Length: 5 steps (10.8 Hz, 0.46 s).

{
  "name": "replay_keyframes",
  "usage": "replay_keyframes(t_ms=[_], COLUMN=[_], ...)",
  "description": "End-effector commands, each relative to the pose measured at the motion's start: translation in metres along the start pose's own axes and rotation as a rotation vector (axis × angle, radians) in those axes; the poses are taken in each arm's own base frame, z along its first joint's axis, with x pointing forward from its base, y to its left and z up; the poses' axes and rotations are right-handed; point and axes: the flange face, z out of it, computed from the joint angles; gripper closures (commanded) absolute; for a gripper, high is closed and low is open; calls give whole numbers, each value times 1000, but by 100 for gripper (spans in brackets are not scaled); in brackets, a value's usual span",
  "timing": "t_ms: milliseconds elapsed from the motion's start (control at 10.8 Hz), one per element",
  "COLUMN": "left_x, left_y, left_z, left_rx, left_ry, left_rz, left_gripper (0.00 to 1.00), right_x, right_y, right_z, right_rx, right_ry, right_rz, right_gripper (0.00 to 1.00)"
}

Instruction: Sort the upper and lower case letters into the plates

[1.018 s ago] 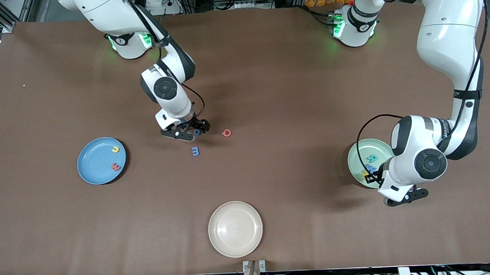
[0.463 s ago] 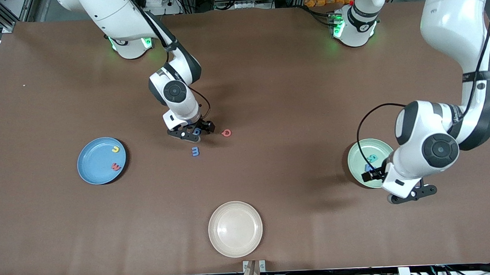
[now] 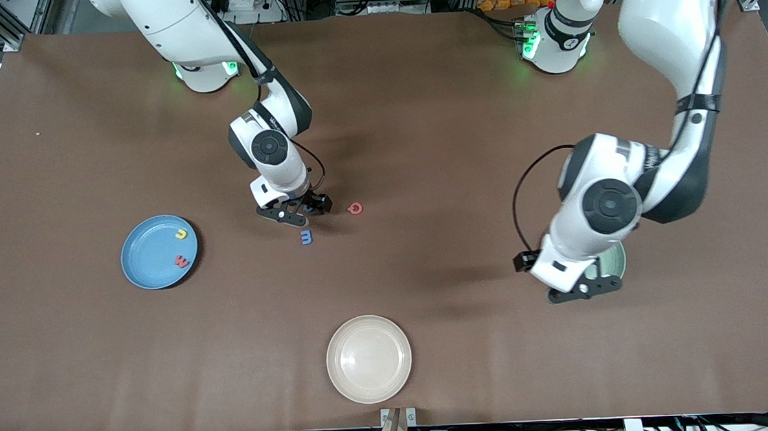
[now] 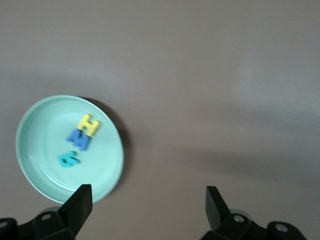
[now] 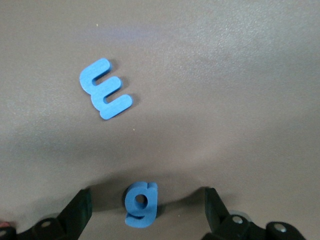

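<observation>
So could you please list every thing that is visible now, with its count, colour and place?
table: one, brown.
blue plate: one, toward the right arm's end, holding a yellow letter and a red letter.
green plate: one, toward the left arm's end, holding three letters: yellow, blue, teal.
cream plate: one, nearest the front camera.
loose letters: blue g, blue letter, red letter, mid-table.
right gripper: open around the g.
left gripper: open, over the table beside the green plate.

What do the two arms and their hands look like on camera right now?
Both arms are glossy white with dark grey joint bands and round black caps. A thin black cable loops beside each wrist. Green lights glow at both bases. The left hand and right hand have black fingers on a black mount.
</observation>
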Motion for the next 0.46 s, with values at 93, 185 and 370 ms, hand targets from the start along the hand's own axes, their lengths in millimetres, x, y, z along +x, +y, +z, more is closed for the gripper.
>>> replay_keyframes(t_ms=[93, 185, 370], left_x=[-41, -53, -73], left_y=[72, 92, 125], left_z=[5, 9, 18], left_rx=[-21, -40, -100], left_ry=[-1, -3, -47], left_rz=[-181, -281, -481], left_gripper=[0, 0, 0], right_x=[-5, -5, -5], right_y=[-8, -8, -8], right_z=[-1, -1, -2], right_rx=[0, 0, -1], right_ry=[15, 15, 16], right_rz=[-17, -19, -26], right_gripper=[100, 100, 100])
